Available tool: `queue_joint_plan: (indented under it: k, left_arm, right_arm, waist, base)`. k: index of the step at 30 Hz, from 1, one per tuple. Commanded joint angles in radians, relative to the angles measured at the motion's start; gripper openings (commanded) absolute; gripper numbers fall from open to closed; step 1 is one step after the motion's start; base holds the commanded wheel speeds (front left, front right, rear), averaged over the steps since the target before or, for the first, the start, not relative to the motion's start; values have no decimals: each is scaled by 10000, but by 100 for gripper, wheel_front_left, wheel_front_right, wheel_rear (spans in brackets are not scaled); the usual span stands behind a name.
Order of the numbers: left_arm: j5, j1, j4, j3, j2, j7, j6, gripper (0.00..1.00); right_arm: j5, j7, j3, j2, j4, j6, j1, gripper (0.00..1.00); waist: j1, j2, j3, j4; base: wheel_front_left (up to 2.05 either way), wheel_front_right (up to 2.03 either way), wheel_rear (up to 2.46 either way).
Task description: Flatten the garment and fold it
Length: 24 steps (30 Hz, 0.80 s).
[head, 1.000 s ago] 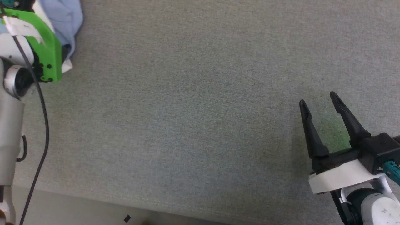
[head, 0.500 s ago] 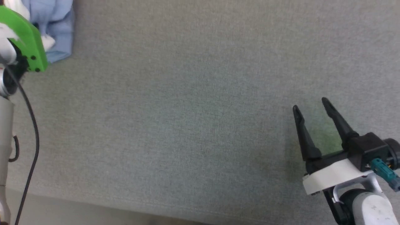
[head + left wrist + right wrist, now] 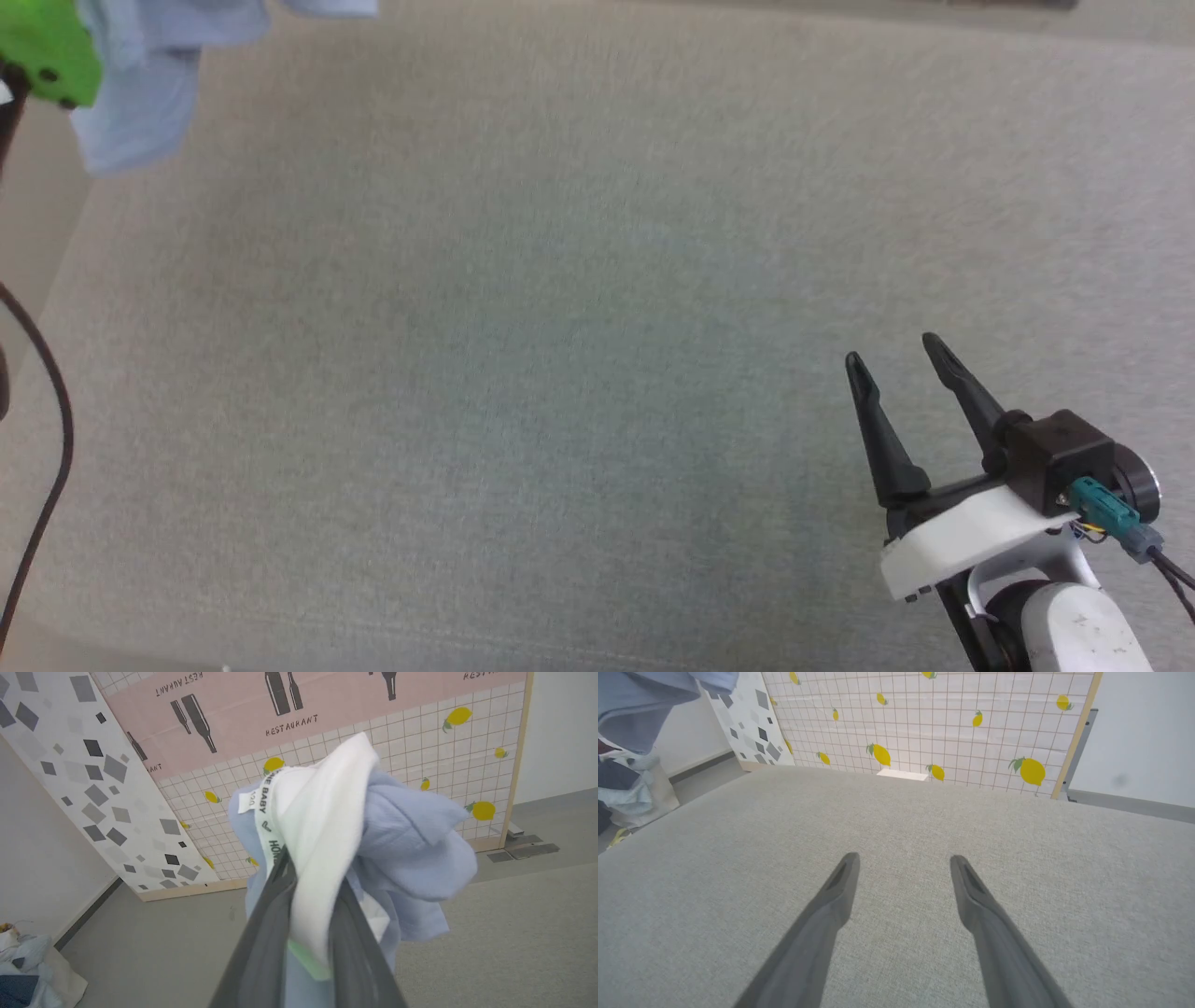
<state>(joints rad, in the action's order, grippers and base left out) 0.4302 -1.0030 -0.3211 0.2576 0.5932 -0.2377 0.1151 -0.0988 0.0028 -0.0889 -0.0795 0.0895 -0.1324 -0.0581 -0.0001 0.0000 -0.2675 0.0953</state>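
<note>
- The grey table [image 3: 560, 327] is stretching beneath both arms.
- The garment [image 3: 411, 849] is hanging bunched over the table's far left corner, with its white inside and lettered neck tape showing.
- The left gripper [image 3: 313, 872] is pinching the garment, its fingers nearly together.
- The right gripper [image 3: 893, 353] is standing wide open over the table's near right, holding nothing.

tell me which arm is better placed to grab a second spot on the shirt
Right: the right gripper is open and free over the grey surface, while the left gripper is shut on the bunched garment.
</note>
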Motion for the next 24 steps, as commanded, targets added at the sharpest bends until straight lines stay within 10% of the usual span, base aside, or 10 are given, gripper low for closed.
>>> queue_joint_plan:
  k: [1, 11, 24]
  left_arm:
    - [105, -230, 201, 183, -14, 93, 86, 0]
    - [1074, 258, 1537, 1813, -1022, -708, 131, 0]
    - [1043, 3256, 1450, 3888, -2804, -1275, -829, 0]
  right_arm:
    - [-91, -125, 21, 42, -112, 17, -115, 100]
    - [-101, -409, 180, 165, -392, 17, -307, 100]
    - [-58, -968, 401, 284, -527, 17, -629, 100]
  waist:
    - [1, 0, 949, -533]
    - [1, 0, 1195, -1915]
    - [1, 0, 248, -3996]
  base:
    - [0, 0, 0]
    - [0, 0, 0]
    - [0, 0, 0]
